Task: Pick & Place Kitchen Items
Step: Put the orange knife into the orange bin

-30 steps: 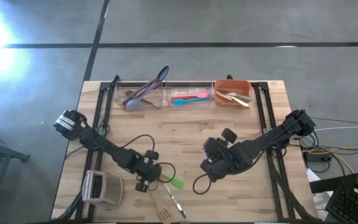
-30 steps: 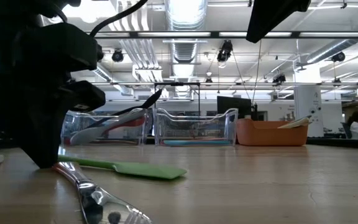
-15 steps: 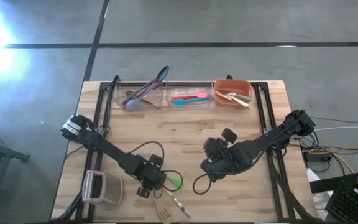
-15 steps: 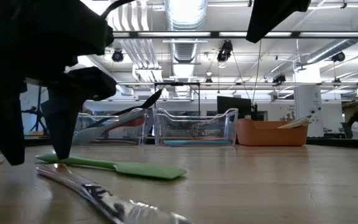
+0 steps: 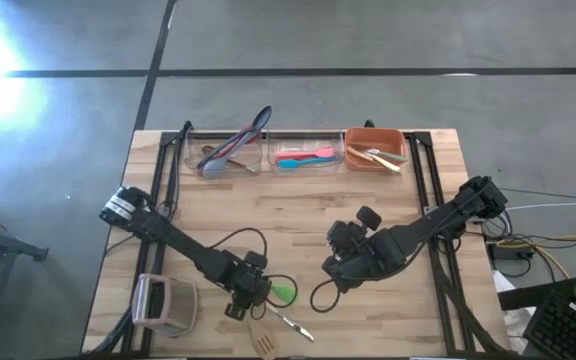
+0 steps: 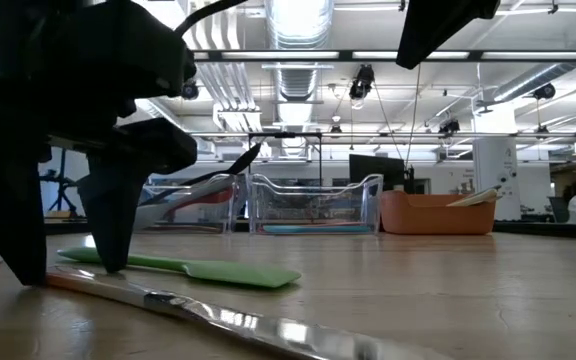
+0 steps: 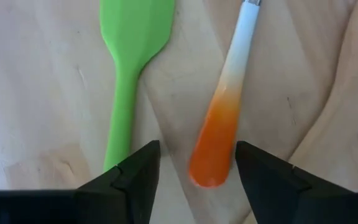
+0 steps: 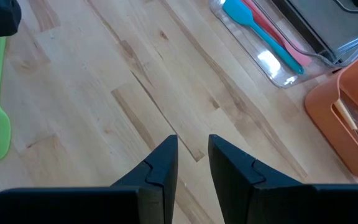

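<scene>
Near the table's front edge, the left gripper is down over an orange-handled utensil; the left wrist and low views show that handle between its wide-spread fingers, with the green spatula just beside it. The right gripper hangs over bare wood mid-table, fingers narrowly parted, holding nothing.

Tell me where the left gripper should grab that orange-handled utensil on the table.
Grip the orange-handled utensil across its rounded orange end, coming straight down. It lies flat on the wood, and the open left gripper already straddles that end. The green spatula lies close beside it, so keep the fingers off it.
</scene>
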{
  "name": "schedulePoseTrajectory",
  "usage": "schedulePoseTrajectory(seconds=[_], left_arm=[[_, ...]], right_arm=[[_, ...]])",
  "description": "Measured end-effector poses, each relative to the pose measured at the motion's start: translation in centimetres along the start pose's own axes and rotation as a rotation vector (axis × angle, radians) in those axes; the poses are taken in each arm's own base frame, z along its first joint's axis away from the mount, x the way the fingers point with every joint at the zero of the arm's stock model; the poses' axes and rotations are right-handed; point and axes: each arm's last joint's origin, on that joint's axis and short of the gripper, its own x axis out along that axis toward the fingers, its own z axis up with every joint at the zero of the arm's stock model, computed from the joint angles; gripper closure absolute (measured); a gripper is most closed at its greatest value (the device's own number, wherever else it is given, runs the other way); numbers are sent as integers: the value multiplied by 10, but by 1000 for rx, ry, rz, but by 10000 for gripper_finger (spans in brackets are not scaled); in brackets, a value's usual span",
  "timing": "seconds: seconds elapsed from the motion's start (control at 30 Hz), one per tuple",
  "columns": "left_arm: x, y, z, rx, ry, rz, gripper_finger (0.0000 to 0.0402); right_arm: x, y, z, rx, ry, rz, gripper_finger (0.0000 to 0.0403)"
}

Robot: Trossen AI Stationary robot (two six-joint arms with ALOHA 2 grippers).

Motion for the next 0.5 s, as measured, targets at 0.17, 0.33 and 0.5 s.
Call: schedulePoseTrajectory(seconds=[0.17,0.33,0.5], left_arm=[[11,-1,-2,-39,24,6,188],[18,-8,-5,-47,36,42,192],[28,-16,-11,-20,60,86,201]], right_arm=[[0,0,0,-1,4,2,321],[0,0,0,-4,6,2,321],[0,0,0,-4,6,2,321]])
